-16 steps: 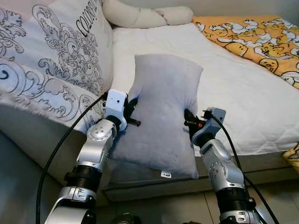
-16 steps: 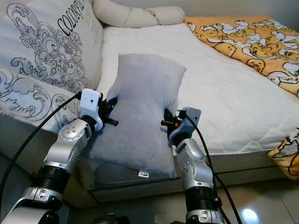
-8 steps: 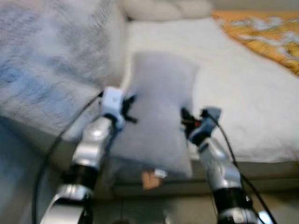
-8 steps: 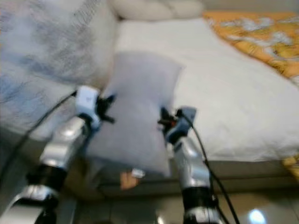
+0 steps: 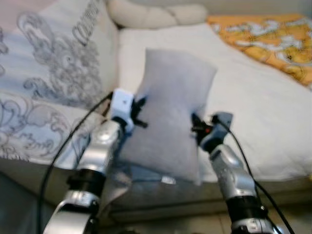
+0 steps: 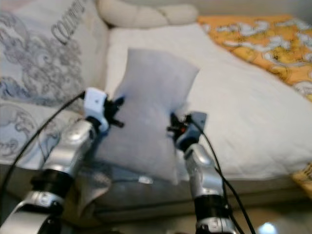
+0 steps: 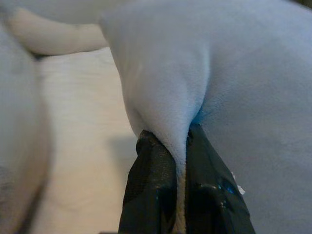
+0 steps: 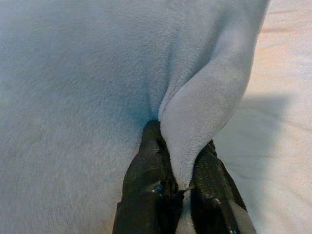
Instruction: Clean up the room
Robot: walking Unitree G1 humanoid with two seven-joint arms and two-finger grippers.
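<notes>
Left gripper (image 5: 139, 113) pinches a fold on the left edge of the soft grey rectangular pillow (image 5: 170, 117); right gripper (image 5: 196, 126) pinches a fold on its right edge. The pillow hangs between the two, upright, tilted slightly, over the near edge of the white quilted mattress (image 5: 253, 112). Left: large white cushion with grey ornamental print (image 5: 53, 92). Far right: orange cartoon-print blanket (image 5: 273, 39). Far: cream bolster pillow (image 5: 156, 14).
</notes>
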